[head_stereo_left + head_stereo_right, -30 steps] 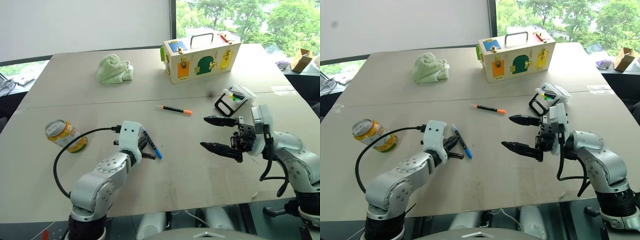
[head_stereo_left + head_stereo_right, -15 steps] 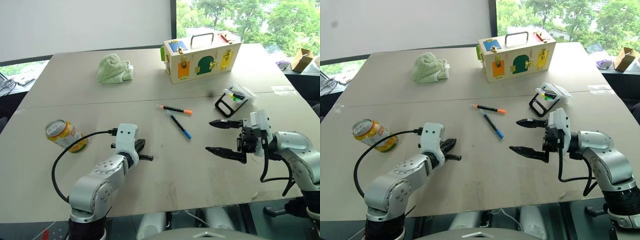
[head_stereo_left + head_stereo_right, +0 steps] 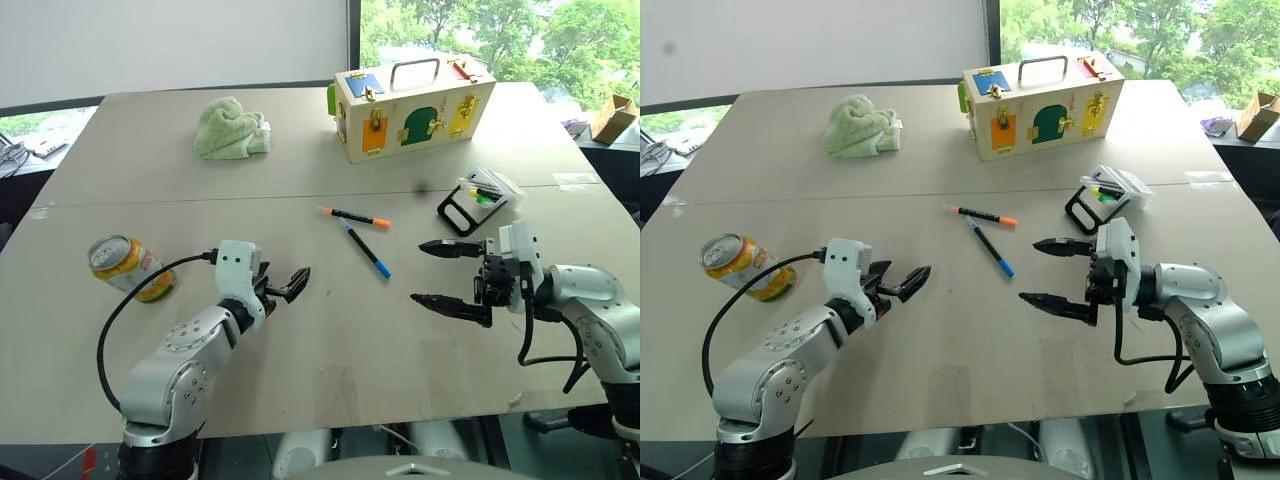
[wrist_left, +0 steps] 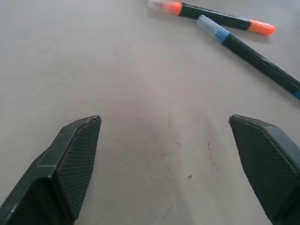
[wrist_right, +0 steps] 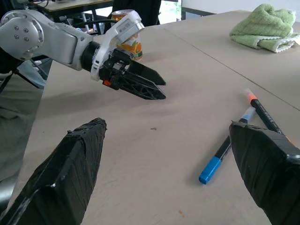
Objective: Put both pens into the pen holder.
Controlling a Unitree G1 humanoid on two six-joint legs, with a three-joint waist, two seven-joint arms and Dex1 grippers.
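Two pens lie side by side in the middle of the table: the black one with orange cap and tip [image 3: 353,216], and just nearer, slanting, the one with blue cap and tip [image 3: 365,249]. Their far-left ends almost touch. The pen holder [image 3: 478,197], black-framed with clear walls and coloured pens inside, lies tipped over at the right. My left gripper [image 3: 295,282] is open and empty just above the table, left of the pens and pointing toward them. On the right, my right gripper [image 3: 417,271] is wide open and empty, pointing left, near the blue pen's tip and in front of the holder.
A cream wooden box [image 3: 415,105] with coloured doors stands at the far right. A green towel [image 3: 232,130] lies at the far left. A tilted drink can [image 3: 128,268] rests at the left, beside my left arm. A cardboard box [image 3: 610,118] sits beyond the table's right edge.
A second ago my left gripper was just beside the blue-capped pen. The pen now lies beside the orange-capped one, and the left gripper has opened and tilted up. The view shifted slightly.
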